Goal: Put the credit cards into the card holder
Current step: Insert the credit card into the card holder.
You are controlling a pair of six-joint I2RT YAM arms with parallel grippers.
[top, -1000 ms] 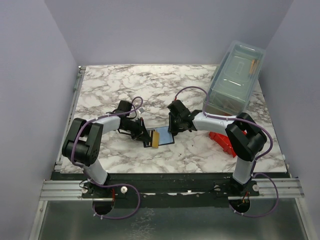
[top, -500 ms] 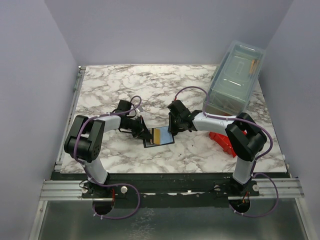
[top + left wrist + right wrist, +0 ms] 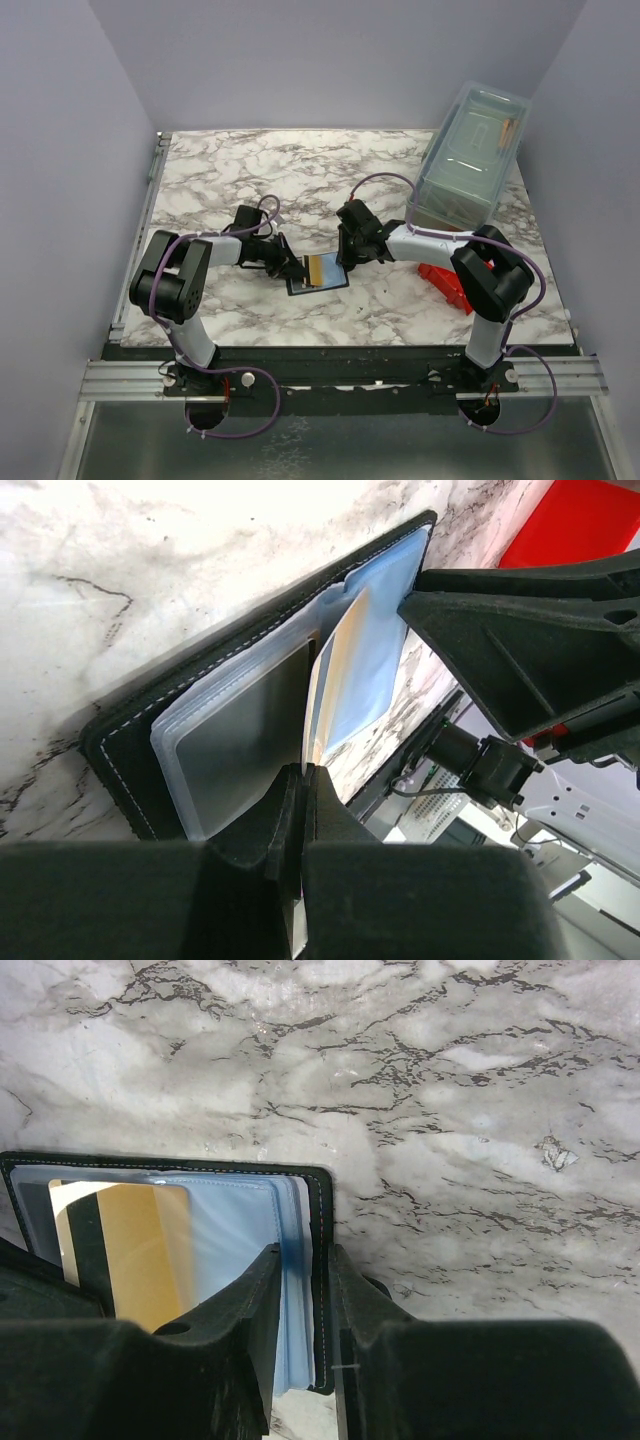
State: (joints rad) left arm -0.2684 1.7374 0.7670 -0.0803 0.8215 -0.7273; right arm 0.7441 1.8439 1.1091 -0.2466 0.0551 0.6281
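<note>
Marble table (image 3: 250,170) beneath the open card holder (image 3: 336,272). The right gripper (image 3: 303,1260), at the holder's right edge, clamps that edge between its fingers. The left gripper (image 3: 303,776), at the holder's left, pinches one credit card (image 3: 338,670) over the holder's clear left sleeve.

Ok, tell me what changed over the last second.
The left fingers, shut on the credit card, moved it from jutting past the open card holder's near edge to within the holder's outline. Unchanged: the right fingers pinching the card holder's edge, the holder's position, the clear lidded box, the red bin.
</note>
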